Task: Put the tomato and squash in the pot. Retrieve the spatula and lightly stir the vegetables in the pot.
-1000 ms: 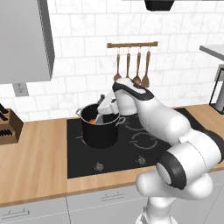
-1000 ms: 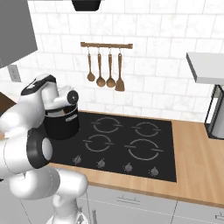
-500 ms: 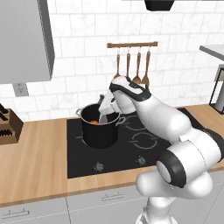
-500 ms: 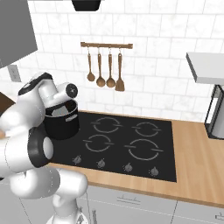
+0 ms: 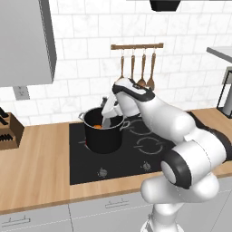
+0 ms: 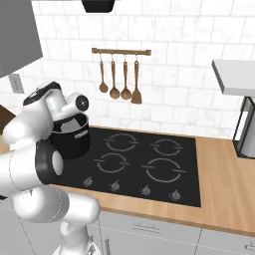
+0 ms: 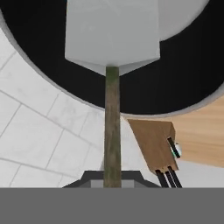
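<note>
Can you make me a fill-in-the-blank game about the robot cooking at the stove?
1. The gripper holds the ____ by its thin handle.
2. The spatula's grey blade reaches down into the black ____.
3. The pot stands on the black ____.
4. On the rail on the wall hang ____ wooden utensils.

Missing words: spatula; pot; cooktop; four

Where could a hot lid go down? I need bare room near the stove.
Bare counter lies between the knife block and the cooktop; four burners beside the pot are bare. Over the pot it is crowded: the gripper holds the spatula.
</note>
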